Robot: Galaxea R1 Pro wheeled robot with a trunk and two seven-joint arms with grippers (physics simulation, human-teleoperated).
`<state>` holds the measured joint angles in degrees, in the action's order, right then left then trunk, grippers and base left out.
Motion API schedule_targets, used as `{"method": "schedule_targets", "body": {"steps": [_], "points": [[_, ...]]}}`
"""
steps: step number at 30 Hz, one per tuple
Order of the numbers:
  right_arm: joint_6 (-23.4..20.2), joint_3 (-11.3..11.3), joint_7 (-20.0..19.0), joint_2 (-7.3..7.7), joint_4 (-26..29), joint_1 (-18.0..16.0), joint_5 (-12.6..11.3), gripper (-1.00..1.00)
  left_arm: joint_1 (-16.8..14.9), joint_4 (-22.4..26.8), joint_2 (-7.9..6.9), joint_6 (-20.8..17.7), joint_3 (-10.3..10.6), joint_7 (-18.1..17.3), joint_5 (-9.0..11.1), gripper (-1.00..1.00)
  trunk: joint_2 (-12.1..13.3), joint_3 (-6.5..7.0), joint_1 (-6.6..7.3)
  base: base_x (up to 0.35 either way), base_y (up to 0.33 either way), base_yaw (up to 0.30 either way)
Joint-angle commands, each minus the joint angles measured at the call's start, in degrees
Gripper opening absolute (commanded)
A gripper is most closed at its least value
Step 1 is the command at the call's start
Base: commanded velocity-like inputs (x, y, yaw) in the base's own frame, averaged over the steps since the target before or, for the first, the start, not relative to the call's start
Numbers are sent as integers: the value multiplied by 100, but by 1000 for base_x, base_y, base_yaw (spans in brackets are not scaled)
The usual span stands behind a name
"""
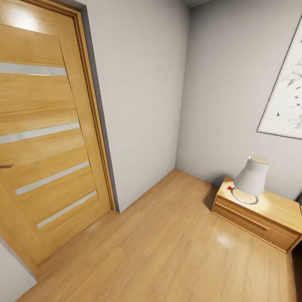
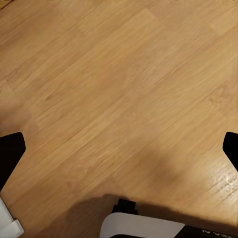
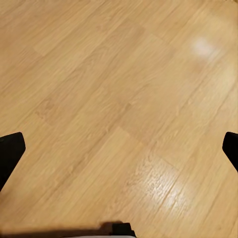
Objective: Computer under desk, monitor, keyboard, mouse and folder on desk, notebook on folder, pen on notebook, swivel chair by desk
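The head view looks down into a room corner: a light wooden door (image 1: 46,138) with pale horizontal strips and a dark handle at its edge stands closed in the wall on the left, grey walls (image 1: 142,92) meet at the corner, and a wood plank floor (image 1: 167,251) spreads across the lower part. On the right a low wooden nightstand (image 1: 262,220) sits against the wall, carrying a white lamp (image 1: 251,176) that leans to one side (a small red thing lies just beside its base, too small to name). Above it hangs a framed line drawing (image 1: 285,92). Of the task's things, this room with its plank floor is what appears here. Each wrist view looks down at bare planks; the left gripper (image 2: 119,148) and the right gripper (image 3: 119,148) have their dark fingers (image 2: 11,148) spread wide apart at the picture edges, holding nothing.
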<state>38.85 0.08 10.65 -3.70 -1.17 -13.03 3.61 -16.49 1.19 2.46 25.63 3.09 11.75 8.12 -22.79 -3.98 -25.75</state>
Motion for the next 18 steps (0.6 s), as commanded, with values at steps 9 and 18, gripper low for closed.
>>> {"method": "schedule_targets", "body": {"steps": [9,18], "points": [[20,1,43,-10,-14,-7,43,100,-4,-5,-5,37,34,37,55,100,-13,-13,-4,7,0,88],[18,1,43,-16,-14,-7,44,100,-4,-5,-16,35,34,45,58,100,-13,-13,-4,6,0,248]]}}
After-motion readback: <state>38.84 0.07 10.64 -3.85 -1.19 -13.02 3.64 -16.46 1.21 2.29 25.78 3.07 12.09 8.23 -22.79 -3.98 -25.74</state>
